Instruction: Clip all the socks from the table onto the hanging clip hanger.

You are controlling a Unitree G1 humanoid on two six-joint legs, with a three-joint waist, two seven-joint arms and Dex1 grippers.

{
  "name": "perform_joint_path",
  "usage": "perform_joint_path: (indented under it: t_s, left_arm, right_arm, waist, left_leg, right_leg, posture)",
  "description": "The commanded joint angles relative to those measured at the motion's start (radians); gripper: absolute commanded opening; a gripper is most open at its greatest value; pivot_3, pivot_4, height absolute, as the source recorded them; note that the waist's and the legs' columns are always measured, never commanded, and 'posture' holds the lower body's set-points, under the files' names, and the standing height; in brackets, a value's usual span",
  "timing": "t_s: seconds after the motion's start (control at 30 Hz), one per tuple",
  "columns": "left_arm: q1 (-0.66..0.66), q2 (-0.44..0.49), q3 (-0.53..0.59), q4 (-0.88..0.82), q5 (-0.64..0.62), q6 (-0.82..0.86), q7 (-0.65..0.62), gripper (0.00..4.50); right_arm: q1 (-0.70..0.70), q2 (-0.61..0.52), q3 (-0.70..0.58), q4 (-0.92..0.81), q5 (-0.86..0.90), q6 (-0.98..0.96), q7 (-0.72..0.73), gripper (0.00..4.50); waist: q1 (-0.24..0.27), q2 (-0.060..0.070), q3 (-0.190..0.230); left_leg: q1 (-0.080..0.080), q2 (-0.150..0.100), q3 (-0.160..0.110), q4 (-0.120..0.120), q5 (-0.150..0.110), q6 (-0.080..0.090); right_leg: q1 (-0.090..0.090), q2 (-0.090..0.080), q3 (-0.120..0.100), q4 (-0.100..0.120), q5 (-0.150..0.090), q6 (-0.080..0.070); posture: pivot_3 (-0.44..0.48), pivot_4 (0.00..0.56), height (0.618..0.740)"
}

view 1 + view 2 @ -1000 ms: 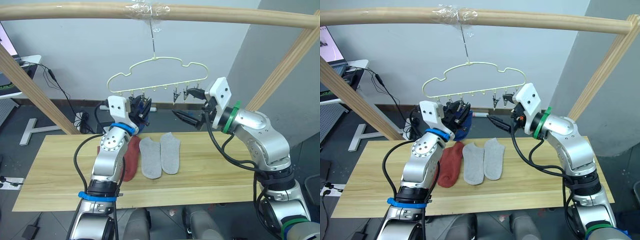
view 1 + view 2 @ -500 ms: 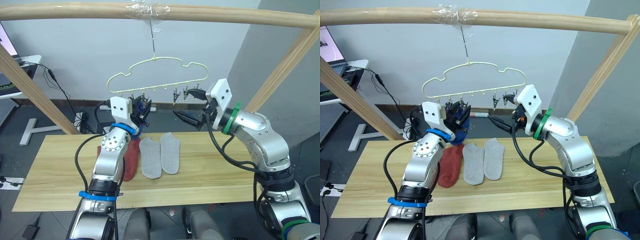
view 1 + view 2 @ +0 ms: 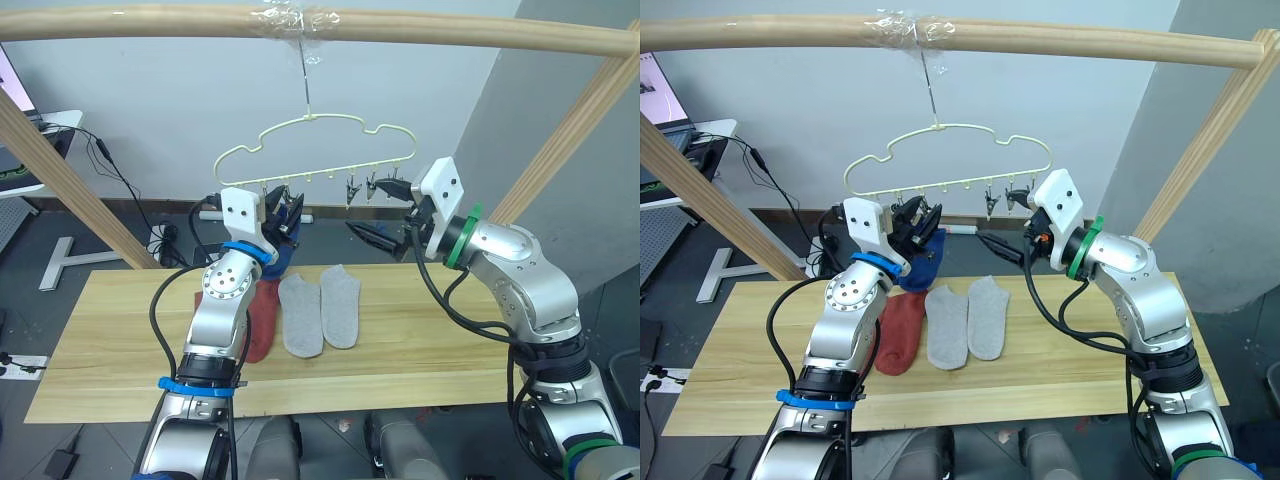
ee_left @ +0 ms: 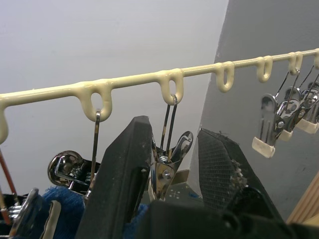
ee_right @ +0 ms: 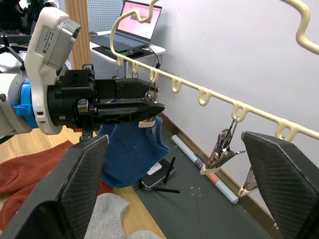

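Socks first: left gripper [image 4: 172,164] has its black fingers narrowly apart w/ a small silver metal clip [image 4: 167,167] sitting between them, not clamped tight afaict. A royal blue sock [image 5: 132,152] hangs right there off the thin pale-yellow cloud-shaped wire hanger [image 3: 318,150]. Right gripper [image 5: 174,184] is spread wide, nothing in it, just beside the hanger's right-end clips. Down on the light yellowish wood plank table [image 3: 120,350]: two rust-red socks [image 3: 902,333] + two light grey socks [image 3: 968,322] side by side, touching.
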Motion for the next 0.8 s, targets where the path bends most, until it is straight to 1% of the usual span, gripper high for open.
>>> perform_joint_path:
  t_s: [0.03, 0.17, 0.23, 0.33, 0.47, 0.57, 0.67, 0.7, 0.77, 0.8]
  left_arm:
    - [-0.013, 0.002, 0.009, -0.017, 0.0, -0.029, 0.001, 1.78]
    - [-0.013, -0.001, 0.008, -0.016, -0.008, -0.024, -0.006, 1.78]
    - [-0.012, -0.004, 0.014, -0.014, -0.017, -0.016, -0.007, 1.43]
    - [-0.011, -0.008, 0.026, -0.014, -0.032, -0.004, -0.004, 0.73]
    - [-0.009, -0.013, 0.037, -0.015, -0.051, 0.008, -0.007, 0.02]
    - [-0.009, -0.023, 0.054, -0.031, -0.086, 0.041, -0.005, 0.01]
    - [-0.009, -0.035, 0.085, -0.064, -0.156, 0.115, -0.012, 0.01]
    - [-0.008, -0.035, 0.088, -0.073, -0.166, 0.129, -0.014, 0.01]
    - [0.0, -0.023, 0.094, -0.106, -0.191, 0.162, -0.029, 0.01]
    - [0.004, -0.018, 0.096, -0.12, -0.203, 0.179, -0.036, 0.01]
  right_arm:
    - [-0.025, -0.013, -0.024, -0.041, 0.019, 0.001, -0.001, 4.5]
    - [-0.03, -0.014, -0.025, -0.041, 0.023, 0.007, -0.005, 4.5]
    - [-0.033, -0.012, -0.026, -0.042, 0.026, 0.012, -0.008, 4.5]
    - [-0.034, -0.011, -0.026, -0.041, 0.028, 0.013, -0.011, 4.5]
    - [-0.023, -0.008, -0.017, -0.032, 0.023, 0.002, -0.013, 4.5]
    - [0.014, 0.015, 0.0, -0.012, 0.021, -0.007, -0.023, 4.5]
    - [0.086, 0.05, 0.096, 0.065, -0.047, -0.034, -0.044, 4.5]
    - [0.096, 0.055, 0.115, 0.079, -0.064, -0.042, -0.047, 4.5]
    - [0.122, 0.113, 0.177, 0.181, -0.118, -0.097, -0.081, 4.5]
    - [0.13, 0.142, 0.195, 0.231, -0.134, -0.121, -0.095, 4.5]
  waist:
    - [0.0, 0.0, 0.0]
    - [0.0, 0.0, 0.0]
    - [0.0, 0.0, 0.0]
    - [0.0, 0.0, 0.0]
    - [0.0, 0.0, 0.0]
    - [0.0, 0.0, 0.0]
    - [0.0, 0.0, -0.001]
    - [-0.001, 0.0, -0.001]
    - [-0.002, 0.0, -0.001]
    - [-0.004, 0.0, -0.001]
  left_leg:
    - [0.0, 0.0, 0.0, 0.0, 0.0, 0.0]
    - [0.0, 0.0, 0.0, 0.0, 0.0, 0.0]
    - [0.0, 0.0, 0.0, 0.0, 0.0, 0.0]
    - [0.0, 0.0, 0.0, 0.0, 0.0, 0.0]
    - [0.0, 0.0, 0.0, 0.0, 0.0, 0.0]
    - [0.0, 0.0, 0.0, 0.001, 0.0, 0.0]
    - [0.0, 0.0, -0.001, 0.001, 0.0, 0.0]
    - [0.001, 0.0, -0.001, 0.001, 0.0, 0.0]
    - [0.001, 0.0, -0.001, 0.001, 0.0, 0.0]
    - [0.001, 0.0, -0.001, 0.001, 0.0, 0.0]
  right_leg:
    - [0.0, 0.0, 0.0, 0.0, 0.0, 0.0]
    - [0.0, 0.0, 0.0, 0.0, 0.0, 0.0]
    - [0.0, 0.0, 0.0, 0.0, 0.0, 0.0]
    - [0.0, 0.0, 0.0, 0.0, 0.0, 0.0]
    - [0.0, 0.0, 0.0, 0.0, 0.0, 0.0]
    - [0.0, 0.0, 0.0, 0.0, 0.0, 0.0]
    - [0.001, 0.0, -0.001, 0.0, 0.0, 0.0]
    - [0.002, 0.0, -0.001, 0.0, 0.0, 0.0]
    - [0.001, 0.0, -0.001, 0.001, 0.0, 0.0]
    - [0.001, 0.0, 0.0, 0.001, 0.001, 0.0]
  posture:
    - [-0.152, 0.189, 0.74]
    - [-0.152, 0.19, 0.74]
    - [-0.152, 0.19, 0.74]
    - [-0.151, 0.191, 0.74]
    - [-0.151, 0.191, 0.74]
    - [-0.144, 0.192, 0.74]
    - [-0.144, 0.192, 0.74]
    - [-0.128, 0.191, 0.74]
    - [-0.128, 0.191, 0.74]
    - [-0.113, 0.191, 0.74]
